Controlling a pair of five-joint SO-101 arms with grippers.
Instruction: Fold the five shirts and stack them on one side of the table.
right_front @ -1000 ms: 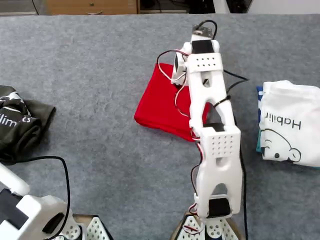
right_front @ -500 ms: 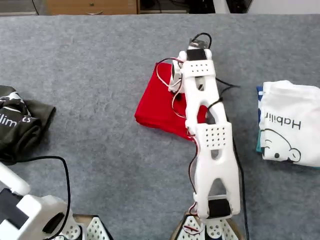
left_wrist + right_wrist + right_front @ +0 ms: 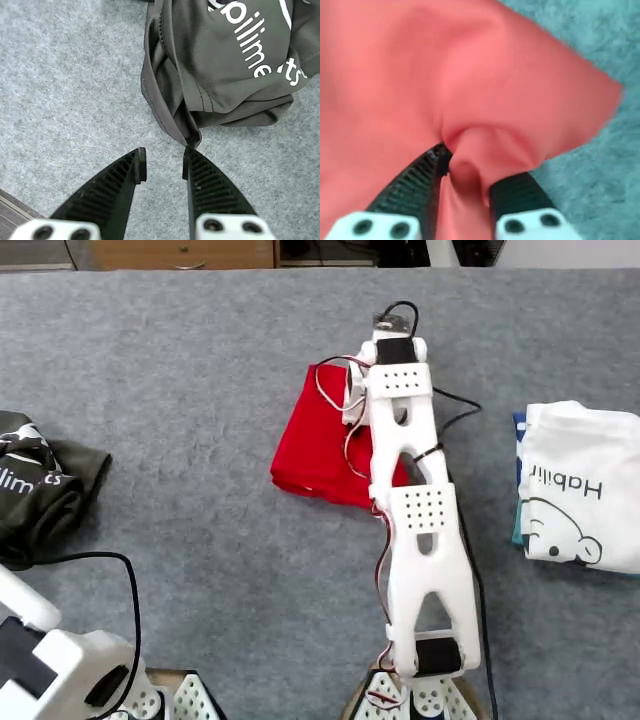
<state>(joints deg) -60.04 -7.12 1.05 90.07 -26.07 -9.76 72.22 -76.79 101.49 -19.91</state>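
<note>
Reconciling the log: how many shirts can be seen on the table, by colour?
red shirt: 1
dark shirt: 1
white shirt: 1
blue cloth under the white shirt: at least 1, mostly hidden
Total: 4 seen

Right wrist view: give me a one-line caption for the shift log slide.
Right gripper pinching a raised fold of the red shirt over the grey table cover.

The right arm (image 3: 420,515) stretches over the red shirt (image 3: 313,443) (folded, mid-table).
</note>
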